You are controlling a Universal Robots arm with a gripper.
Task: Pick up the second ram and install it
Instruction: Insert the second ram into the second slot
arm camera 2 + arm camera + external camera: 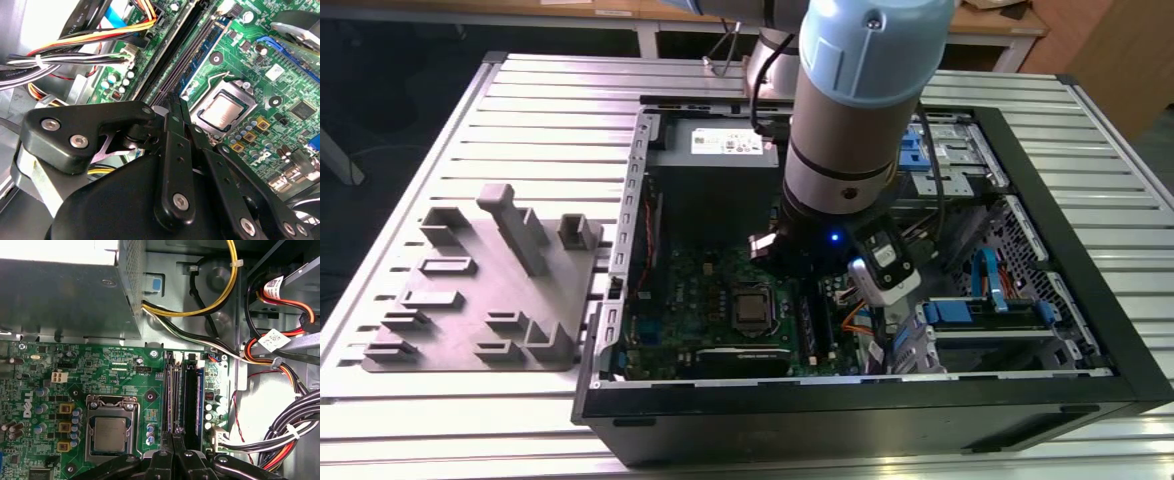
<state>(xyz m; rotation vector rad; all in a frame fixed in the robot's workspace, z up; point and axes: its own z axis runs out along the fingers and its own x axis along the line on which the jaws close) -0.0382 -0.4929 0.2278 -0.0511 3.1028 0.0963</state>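
The black metal gripper (175,432) is pressing its slim fingers together. It's hanging over long black slots (190,390) on the green board (100,365).

Item: the second ram (173,392), a long, narrow dark stick seen edge-on.
Pose: upright on its long edge, running lengthwise along the black slots.
Place: lower centre of the first wrist view, just right of the processor socket.
Contact: its near end met the closed tips of the pincer (176,437); an actual clamp could not be told.
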